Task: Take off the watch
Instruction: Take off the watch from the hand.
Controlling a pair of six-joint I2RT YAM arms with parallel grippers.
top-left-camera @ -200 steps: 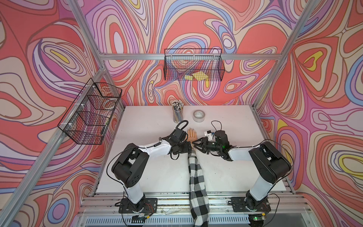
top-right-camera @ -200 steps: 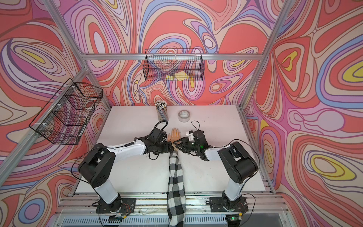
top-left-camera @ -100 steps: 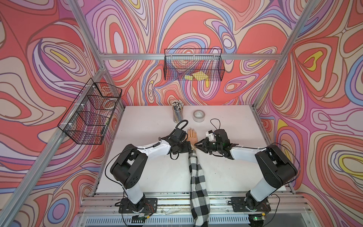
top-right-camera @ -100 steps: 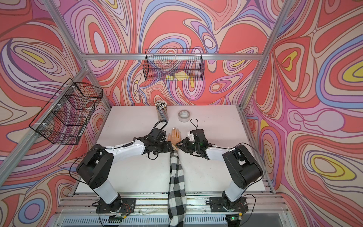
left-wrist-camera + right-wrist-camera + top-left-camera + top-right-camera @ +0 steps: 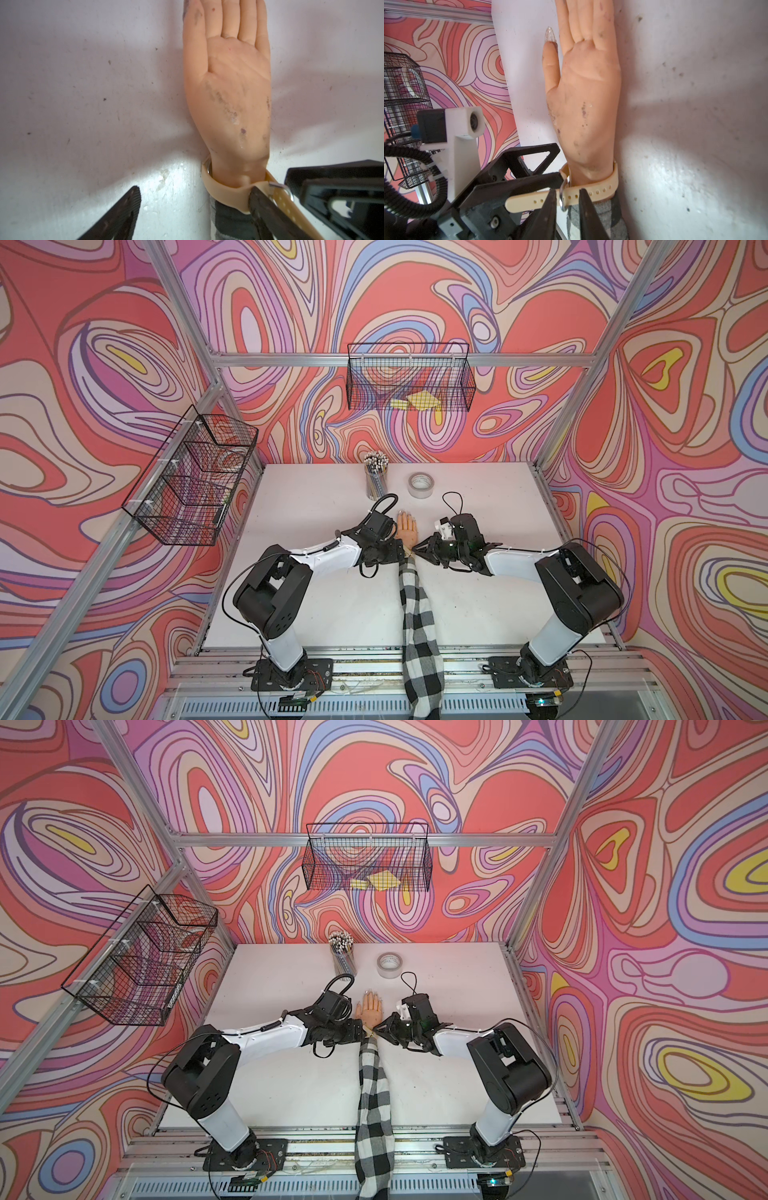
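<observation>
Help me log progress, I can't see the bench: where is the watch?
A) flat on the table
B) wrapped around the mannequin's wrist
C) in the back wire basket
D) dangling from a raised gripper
B: the watch loops the wrist of the mannequin hand, strap tail through the buckle.

watch [image 5: 593, 192]: cream-beige | sleeve [image 5: 417, 626]: black-white check | hand [image 5: 228, 93]: peach | table [image 5: 316, 506]: white | walls [image 5: 415, 302]: red, pink, purple swirls | baskets [image 5: 374, 389]: black

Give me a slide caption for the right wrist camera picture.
Right gripper straddling the buckle of the watch strapped on the mannequin hand.
</observation>
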